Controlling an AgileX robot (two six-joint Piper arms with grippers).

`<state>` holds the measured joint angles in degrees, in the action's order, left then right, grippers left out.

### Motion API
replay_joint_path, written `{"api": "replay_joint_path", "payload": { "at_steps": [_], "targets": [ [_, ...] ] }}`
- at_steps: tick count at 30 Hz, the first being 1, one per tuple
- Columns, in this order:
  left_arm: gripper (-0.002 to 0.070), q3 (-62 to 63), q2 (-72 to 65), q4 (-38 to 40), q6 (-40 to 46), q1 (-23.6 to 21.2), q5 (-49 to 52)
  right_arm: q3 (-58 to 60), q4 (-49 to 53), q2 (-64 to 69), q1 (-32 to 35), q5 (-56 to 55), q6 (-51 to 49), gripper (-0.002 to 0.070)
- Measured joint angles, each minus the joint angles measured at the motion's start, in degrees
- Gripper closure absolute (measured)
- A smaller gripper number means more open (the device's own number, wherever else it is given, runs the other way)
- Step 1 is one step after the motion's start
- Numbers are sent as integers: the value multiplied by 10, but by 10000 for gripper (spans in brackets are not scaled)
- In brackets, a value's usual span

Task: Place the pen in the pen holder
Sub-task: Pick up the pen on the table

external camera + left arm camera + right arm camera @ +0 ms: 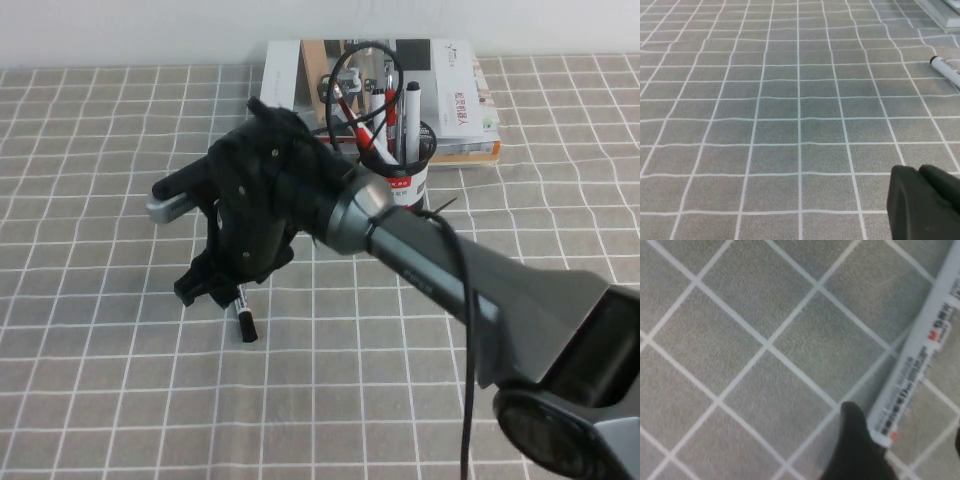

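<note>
The pen (244, 322) lies flat on the checked cloth left of centre, its black end and part of its white barrel showing past my right gripper (214, 292). In the right wrist view the white printed barrel (920, 355) lies between the gripper's (907, 450) two spread fingers, its end beside one finger (855, 440). That gripper is open and low over the pen. The pen holder (404, 178), a black cup with a white and red label, stands at the back, holding several pens. My left gripper (925, 205) is off to the left, fingers together, empty. The pen's end also shows in the left wrist view (945, 69).
A flat stack of white boxes and books (455, 90) lies behind the pen holder at the table's back edge. My right arm (470, 280) reaches across from the front right, its black cable looping over the pen holder. Grey checked cloth (100, 380) covers the table.
</note>
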<state>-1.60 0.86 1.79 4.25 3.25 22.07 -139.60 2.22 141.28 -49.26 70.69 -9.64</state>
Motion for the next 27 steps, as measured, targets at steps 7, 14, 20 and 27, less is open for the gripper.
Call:
{"api": "replay_joint_path", "payload": {
  "at_steps": [7,14,20,27],
  "targets": [
    [678,0,0,0,0,0,0,-27,7,41,-3,1,-16,337],
    [678,0,0,0,0,0,0,-30,14,50,-4,1,-35,477],
    [678,0,0,0,0,0,0,-32,13,51,-4,1,-36,582],
    [678,0,0,0,0,0,0,-17,-3,23,-6,3,-52,582]
  ]
}}
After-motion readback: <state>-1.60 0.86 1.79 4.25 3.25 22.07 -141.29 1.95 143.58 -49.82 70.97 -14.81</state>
